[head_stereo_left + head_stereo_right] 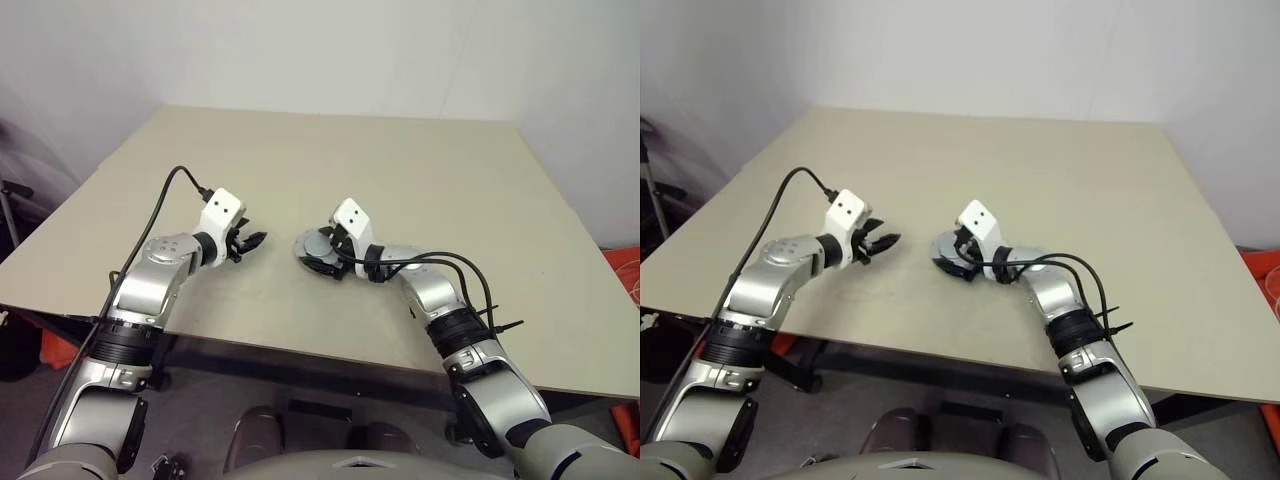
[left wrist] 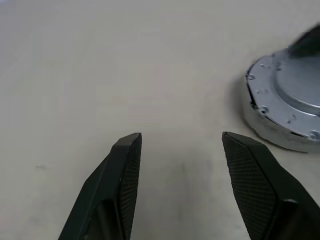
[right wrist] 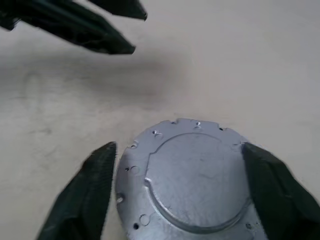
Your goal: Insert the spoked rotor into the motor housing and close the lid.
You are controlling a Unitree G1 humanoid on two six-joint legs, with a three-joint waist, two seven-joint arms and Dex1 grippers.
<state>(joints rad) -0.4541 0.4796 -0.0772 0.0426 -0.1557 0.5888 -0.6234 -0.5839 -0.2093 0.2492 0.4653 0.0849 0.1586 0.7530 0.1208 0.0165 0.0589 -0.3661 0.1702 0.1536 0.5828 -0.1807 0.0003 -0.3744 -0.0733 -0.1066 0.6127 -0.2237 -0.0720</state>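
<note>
One short round silver metal motor housing (image 3: 187, 182) sits flat near the middle of the beige tabletop (image 1: 420, 170), its axis upright and its closed face with the raised round centre turned up. The right gripper (image 3: 177, 190) straddles it, black fingers (image 3: 82, 195) released, one at each side. The left gripper (image 2: 182, 150) hovers just beside it, fingers apart, empty. Count: one housing, two grippers.

The lid (image 3: 192, 180) is seen as dull silver metal, matt, stamped with small holes. The table (image 1: 400, 170) appears smooth, matt beige. The left pincer (image 2: 181, 172) has black fingers (image 2: 250, 175) with finely textured pads.
</note>
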